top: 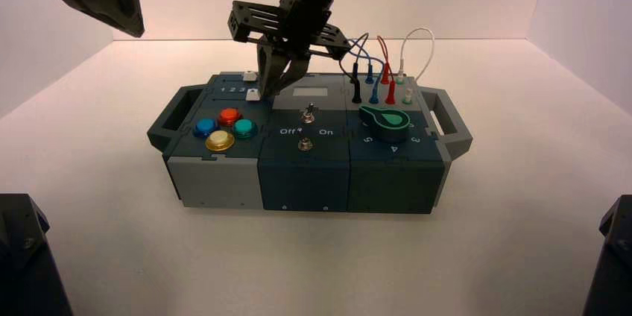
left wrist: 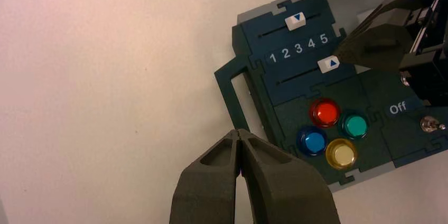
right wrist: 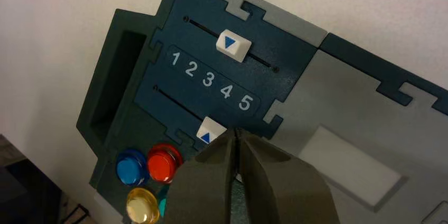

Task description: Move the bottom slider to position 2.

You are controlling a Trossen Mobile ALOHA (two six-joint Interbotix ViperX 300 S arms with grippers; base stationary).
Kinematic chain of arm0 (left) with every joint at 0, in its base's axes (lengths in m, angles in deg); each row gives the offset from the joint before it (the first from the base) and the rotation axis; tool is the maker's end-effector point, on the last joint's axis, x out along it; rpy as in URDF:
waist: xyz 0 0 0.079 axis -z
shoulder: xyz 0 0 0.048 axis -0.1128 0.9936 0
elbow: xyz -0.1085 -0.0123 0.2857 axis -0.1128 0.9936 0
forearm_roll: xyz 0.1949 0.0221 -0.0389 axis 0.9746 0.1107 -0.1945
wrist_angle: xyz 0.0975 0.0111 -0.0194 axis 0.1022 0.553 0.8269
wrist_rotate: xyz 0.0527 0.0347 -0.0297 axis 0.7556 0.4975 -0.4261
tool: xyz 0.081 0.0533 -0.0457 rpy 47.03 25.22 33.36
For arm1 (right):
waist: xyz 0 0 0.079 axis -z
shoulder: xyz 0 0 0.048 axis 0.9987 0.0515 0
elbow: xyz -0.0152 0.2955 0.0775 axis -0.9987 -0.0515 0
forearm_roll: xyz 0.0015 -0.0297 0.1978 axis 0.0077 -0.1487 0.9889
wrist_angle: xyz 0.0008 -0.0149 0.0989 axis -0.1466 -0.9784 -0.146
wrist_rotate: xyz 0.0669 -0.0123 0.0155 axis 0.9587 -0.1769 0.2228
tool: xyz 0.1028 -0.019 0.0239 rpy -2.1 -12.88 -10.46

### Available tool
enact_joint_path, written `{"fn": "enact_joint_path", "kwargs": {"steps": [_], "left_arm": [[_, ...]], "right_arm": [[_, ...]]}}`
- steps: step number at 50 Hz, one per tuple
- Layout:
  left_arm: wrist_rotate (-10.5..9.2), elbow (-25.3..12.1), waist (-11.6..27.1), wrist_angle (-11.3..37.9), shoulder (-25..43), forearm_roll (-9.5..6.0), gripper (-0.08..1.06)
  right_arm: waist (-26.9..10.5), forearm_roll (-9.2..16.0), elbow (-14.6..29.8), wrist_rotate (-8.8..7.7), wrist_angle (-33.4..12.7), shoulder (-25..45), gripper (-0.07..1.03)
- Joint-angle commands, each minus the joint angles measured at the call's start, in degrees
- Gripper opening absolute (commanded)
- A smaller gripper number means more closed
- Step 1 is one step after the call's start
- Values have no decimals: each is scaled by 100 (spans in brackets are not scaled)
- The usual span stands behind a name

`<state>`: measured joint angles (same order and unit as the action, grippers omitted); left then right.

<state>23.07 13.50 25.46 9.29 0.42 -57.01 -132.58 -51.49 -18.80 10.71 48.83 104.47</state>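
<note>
Setting: a white table (top: 112, 256) with white walls behind carried the box (top: 305, 174)
Bottom slider: its white knob (right wrist: 210, 130), marked with a blue triangle, sat near the 5 end of its track, just below the row of digits 1 to 5
Position 2: the printed digit (right wrist: 191, 68) lay well along the track from the knob
Right gripper (right wrist: 237, 142): jaws pressed together, tips just beside the bottom slider's knob on its 5 side
Left gripper (left wrist: 239, 135): jaws closed and empty, held high over the table off the box's left end
Top slider: its knob (right wrist: 232, 45) stood above the digits 3 and 4
</note>
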Motion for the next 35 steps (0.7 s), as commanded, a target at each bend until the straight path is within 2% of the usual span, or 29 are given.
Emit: {"fn": "enact_joint_path", "kwargs": {"steps": [1, 35], "left_arm": [[18, -149, 18, -9, 9, 0, -3], [18, -149, 18, 0, 18, 0, -3]], "right_arm": [[-9, 53, 132, 18, 18, -88, -2], [-79, 167, 360, 18, -114, 62, -2]]}}
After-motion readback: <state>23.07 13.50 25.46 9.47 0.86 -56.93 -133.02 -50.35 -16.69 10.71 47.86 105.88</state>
